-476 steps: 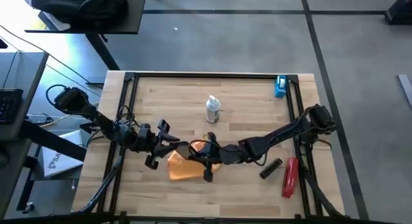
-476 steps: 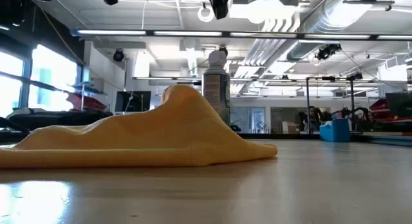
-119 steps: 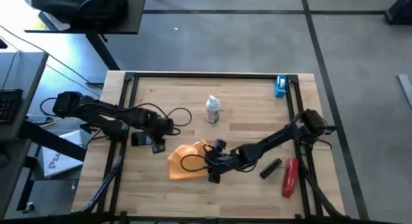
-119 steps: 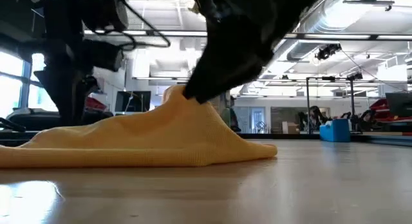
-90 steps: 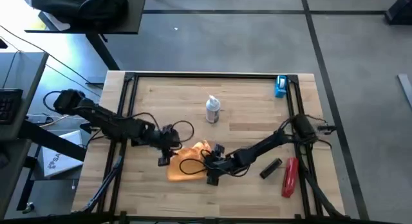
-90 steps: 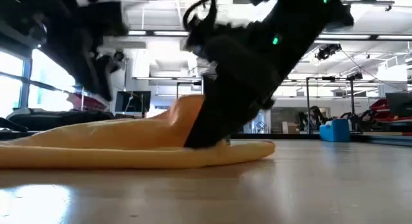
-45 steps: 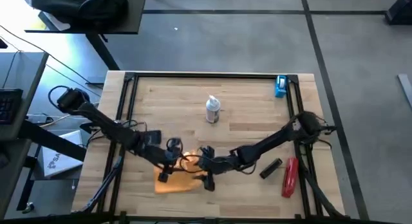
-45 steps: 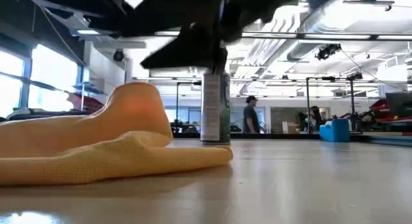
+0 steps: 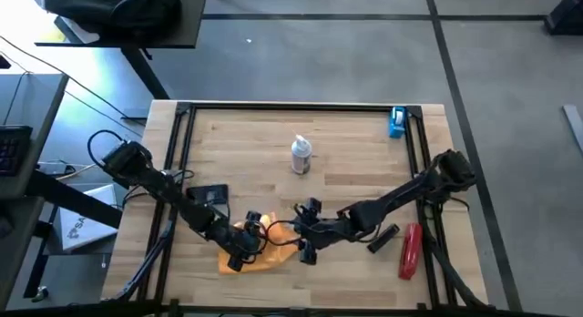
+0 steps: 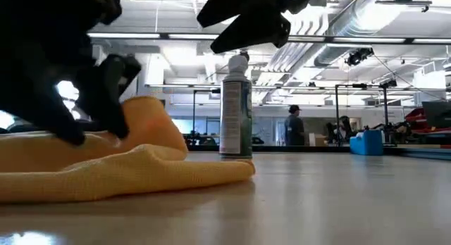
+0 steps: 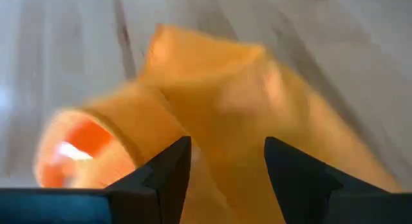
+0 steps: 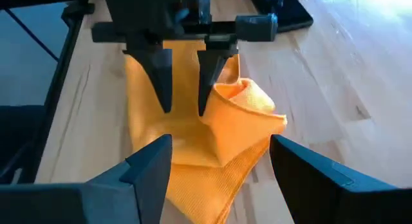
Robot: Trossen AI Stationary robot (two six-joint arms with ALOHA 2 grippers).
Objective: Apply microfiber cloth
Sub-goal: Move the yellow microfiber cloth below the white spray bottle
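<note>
The microfiber cloth (image 9: 260, 255) lies crumpled at the near middle of the surface (image 9: 346, 139). The left gripper (image 9: 244, 250) presses down on it, fingers parted, gripping nothing. Just right, the right gripper (image 9: 305, 244) hovers wide open, empty. Farther back stands a spray bottle (image 9: 301, 155).

The left gripper (image 9: 244, 251) reaches low over the table's front, fingers (image 12: 161, 76) parted and pointing down. The right gripper (image 9: 305, 235) hovers just beside it — fingers spread wide.
</note>
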